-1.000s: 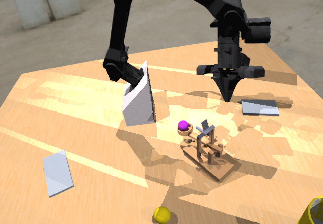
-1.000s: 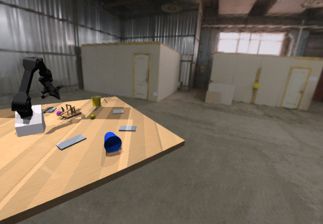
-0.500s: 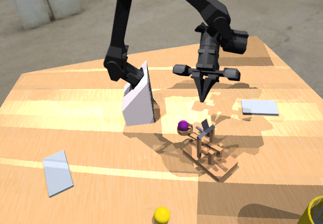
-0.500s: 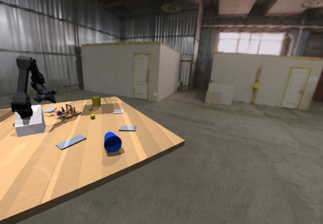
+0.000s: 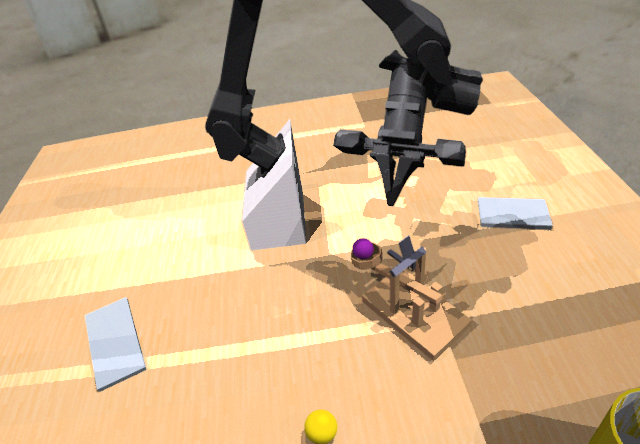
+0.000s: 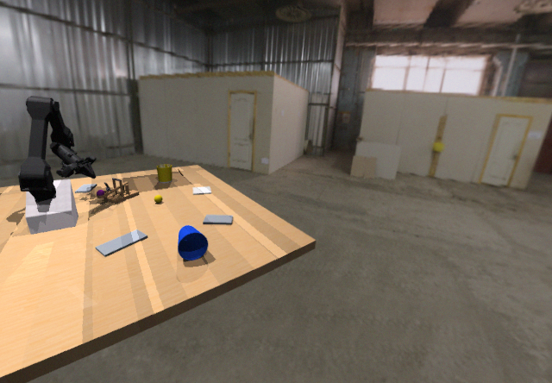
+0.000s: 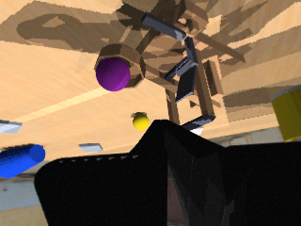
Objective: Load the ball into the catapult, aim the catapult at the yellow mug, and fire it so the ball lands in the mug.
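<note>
A purple ball [image 5: 362, 247] [image 6: 100, 192] [image 7: 113, 73] sits in the cup at the end of the wooden catapult [image 5: 410, 299] [image 6: 118, 193] [image 7: 188, 71]. The yellow mug [image 5: 625, 418] [image 6: 164, 172] [image 7: 288, 115] stands upright at the near right corner in the top view. My gripper [image 5: 392, 202] [image 6: 90, 174] is shut and empty. It hangs in the air behind the catapult, fingers pointing down, a little above and to the right of the ball's cup.
A yellow ball [image 5: 320, 425] [image 6: 158, 198] [image 7: 140, 121] lies on the table. A blue mug [image 6: 192, 242] [image 7: 21, 160] lies on its side. Several flat grey plates [image 5: 114, 343] [image 5: 514, 213] [image 6: 121, 241] lie about. The arm's white base block [image 5: 273, 196] [image 6: 48, 207] stands left of the catapult.
</note>
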`<state>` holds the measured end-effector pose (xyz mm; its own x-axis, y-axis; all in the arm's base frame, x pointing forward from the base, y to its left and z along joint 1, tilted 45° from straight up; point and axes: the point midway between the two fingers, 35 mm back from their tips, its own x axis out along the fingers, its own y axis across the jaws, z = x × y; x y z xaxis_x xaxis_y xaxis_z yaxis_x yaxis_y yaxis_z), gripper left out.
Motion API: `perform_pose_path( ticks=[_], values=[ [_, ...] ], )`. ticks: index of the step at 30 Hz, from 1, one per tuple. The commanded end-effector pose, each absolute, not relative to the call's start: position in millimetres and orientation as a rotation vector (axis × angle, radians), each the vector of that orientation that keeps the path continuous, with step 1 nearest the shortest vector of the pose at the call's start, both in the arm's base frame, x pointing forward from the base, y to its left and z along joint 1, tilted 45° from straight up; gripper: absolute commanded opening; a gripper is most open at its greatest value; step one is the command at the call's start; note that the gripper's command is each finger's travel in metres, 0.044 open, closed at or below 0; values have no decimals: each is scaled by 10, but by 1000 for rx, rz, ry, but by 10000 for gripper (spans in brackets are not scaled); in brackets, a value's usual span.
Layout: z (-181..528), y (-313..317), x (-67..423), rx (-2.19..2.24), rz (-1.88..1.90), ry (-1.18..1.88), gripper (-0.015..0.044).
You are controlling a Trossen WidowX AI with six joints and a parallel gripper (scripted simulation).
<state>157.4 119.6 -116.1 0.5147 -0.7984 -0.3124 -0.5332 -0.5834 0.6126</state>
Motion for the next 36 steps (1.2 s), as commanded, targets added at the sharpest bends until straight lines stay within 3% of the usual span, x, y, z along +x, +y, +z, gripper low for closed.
perform_pose_path(
  ticks=[1, 36],
  values=[
    [-1215, 1129, 1565, 2302, -801, -1085, 0],
    [-1643, 742, 1507, 2302, -801, -1086, 0]
  ],
)
